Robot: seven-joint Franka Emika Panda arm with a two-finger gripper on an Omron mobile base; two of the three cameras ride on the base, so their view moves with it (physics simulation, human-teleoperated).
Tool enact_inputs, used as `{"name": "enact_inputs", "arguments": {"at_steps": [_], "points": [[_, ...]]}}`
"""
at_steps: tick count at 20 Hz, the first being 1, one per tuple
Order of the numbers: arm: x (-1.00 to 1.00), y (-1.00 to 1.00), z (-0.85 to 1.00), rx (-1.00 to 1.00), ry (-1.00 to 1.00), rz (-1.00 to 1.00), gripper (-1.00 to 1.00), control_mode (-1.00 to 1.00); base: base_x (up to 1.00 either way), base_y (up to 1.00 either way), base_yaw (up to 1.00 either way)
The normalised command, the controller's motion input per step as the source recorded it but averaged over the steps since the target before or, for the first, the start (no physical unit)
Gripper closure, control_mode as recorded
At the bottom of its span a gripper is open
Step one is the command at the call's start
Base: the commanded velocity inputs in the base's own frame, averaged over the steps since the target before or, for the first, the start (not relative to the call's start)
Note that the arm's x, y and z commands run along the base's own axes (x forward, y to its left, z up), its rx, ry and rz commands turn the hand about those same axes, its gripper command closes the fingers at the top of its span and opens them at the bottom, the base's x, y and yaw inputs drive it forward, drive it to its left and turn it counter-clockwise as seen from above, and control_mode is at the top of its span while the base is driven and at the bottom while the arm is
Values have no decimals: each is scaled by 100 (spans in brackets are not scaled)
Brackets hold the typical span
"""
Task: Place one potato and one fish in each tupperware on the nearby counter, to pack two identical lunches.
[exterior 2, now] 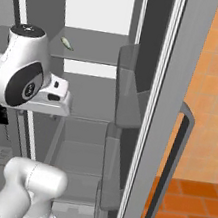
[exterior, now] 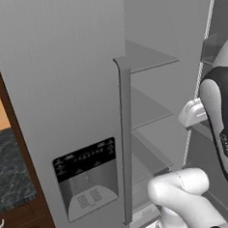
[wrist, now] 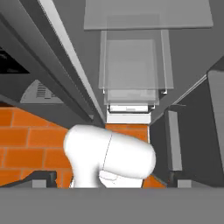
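Lying on an upper fridge shelf [exterior 2: 90,52], one small slender grey-tan item, probably a fish [exterior 2: 66,43], is seen in the right base view, near the shelf's left end and well back from its front edge. No potato can be made out, and neither tupperware tray is seen. A strip of the dark marbled desk [exterior: 8,168] is seen at the far left of the left base view, beyond the closed fridge door [exterior: 61,91] with its dispenser panel [exterior: 87,178].

The right-hand fridge door [exterior 2: 165,116] is swung open, presumably so that the food inside can be reached. The white arm [exterior 2: 21,72] is raised in front of the open compartment, with the hand roughly at middle-shelf height and below the fish. The fingertips can be made out at the bottom edge of the hand view; they are spread wide and empty, with nothing between them.

Room for moving is narrow: the compartment is bounded by the closed door's edge and long handle [exterior: 126,139] on one side and the door bins [exterior 2: 128,84] on the other. The shelves are stacked closely, so a reach to the fish would have to pass between shelf edges.
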Motion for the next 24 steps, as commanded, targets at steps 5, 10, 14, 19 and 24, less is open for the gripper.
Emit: {"name": "enact_inputs", "arguments": {"at_steps": [5, 10, 14, 19, 24], "points": [[58, 24, 66, 16, -35, 7, -100, -100, 0, 0, 0], [100, 23, 58, 7, -25, 8, -100, -100, 0, 0, 0], [90, 25, 39, 6, -32, 12, -100, -100, 0, 0, 0], [17, 37, 20, -1, -27, 11, -100, -100, 0, 0, 0], [100, 14, 0, 0, -2, 21, -100, -100, 0, 0, 0]]}}
